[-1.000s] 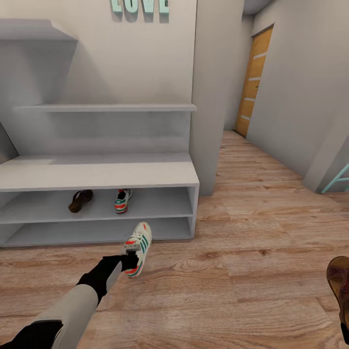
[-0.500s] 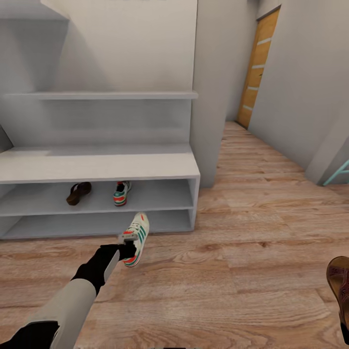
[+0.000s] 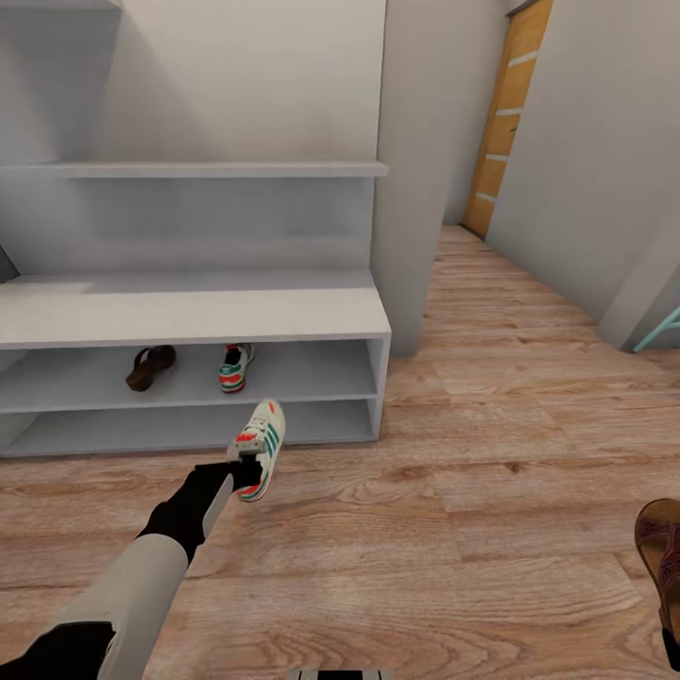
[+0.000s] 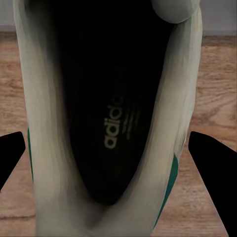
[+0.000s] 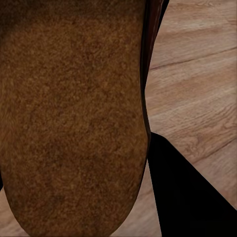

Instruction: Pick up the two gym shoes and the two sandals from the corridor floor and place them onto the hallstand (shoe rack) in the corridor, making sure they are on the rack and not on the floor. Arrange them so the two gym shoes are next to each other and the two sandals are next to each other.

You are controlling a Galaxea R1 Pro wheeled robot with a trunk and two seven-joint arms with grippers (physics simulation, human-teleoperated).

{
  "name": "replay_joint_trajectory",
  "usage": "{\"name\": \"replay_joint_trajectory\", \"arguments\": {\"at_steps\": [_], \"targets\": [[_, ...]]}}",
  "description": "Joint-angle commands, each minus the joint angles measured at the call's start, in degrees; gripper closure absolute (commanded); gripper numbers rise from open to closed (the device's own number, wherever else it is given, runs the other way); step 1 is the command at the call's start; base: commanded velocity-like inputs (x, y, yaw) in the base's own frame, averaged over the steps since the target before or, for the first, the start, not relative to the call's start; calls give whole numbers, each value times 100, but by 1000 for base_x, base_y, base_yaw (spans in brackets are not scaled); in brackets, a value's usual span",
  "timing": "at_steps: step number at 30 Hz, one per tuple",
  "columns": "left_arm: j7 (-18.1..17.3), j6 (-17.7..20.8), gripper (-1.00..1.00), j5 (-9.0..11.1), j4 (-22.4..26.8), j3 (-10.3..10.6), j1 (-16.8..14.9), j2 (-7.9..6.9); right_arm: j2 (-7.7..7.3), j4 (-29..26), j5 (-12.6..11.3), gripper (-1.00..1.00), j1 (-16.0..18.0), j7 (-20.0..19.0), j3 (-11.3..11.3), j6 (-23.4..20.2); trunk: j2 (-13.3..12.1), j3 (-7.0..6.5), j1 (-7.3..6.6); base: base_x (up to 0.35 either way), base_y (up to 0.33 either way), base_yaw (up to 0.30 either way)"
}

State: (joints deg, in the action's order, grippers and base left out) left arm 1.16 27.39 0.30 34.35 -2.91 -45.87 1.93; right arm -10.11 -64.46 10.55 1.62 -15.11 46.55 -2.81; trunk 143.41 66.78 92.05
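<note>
Cream-white gym shoe [image 3: 258, 448] with green stripes sits in my left gripper [image 3: 247, 469], fingers clamped at its heel end, toe aimed at the hallstand [image 3: 194, 316], shoe held just above the corridor floor [image 3: 444, 529] in front of the lower shelf row. Left wrist view looks straight into the shoe's dark insole [image 4: 116, 123], black fingertips [image 4: 11, 153] at either side of it. Upper open shelf row holds the other gym shoe [image 3: 234, 365] and one brown sandal [image 3: 150, 366], near each other but apart, sandal to the left. Second sandal [image 3: 661, 552] is at the head view's right edge, over the floor, held in my right gripper; its grainy brown footbed [image 5: 74, 113] covers most of the right wrist view, a black finger [image 5: 190, 192] beside it, so those fingers are shut on it. Orange door [image 3: 505, 113] stands down the corridor.
</note>
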Motion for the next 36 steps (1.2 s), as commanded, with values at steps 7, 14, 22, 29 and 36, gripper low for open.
{"name": "replay_joint_trajectory", "arguments": {"at_steps": [7, 14, 22, 29, 36], "targets": [[30, 25, 100, -4, 86, -21, -18, -2, 31, 3, 34, 100, 5, -44, 17, -19, 2, 6, -1, 0, 0, 0], [41, 27, 100, -11, 172, -38, -57, -10, 35, 12, 34, 100, 5, -44, 18, -18, 2, 6, -1, 0, 0, 0], [43, 21, 100, -4, 269, -43, -33, -8, 35, 37, 39, 100, 5, -44, 21, -18, 2, 6, -1, 87, 0, 0], [85, 21, 100, -12, 467, -59, 17, -39, 35, 49, 43, 100, 5, -44, 12, -25, 2, 6, -1, 312, -34, 0], [740, 21, 100, 48, 467, -53, 25, -15, 35, 46, 43, 100, 5, -44, 12, -26, 2, 6, -1, 170, -1, 0]]}}
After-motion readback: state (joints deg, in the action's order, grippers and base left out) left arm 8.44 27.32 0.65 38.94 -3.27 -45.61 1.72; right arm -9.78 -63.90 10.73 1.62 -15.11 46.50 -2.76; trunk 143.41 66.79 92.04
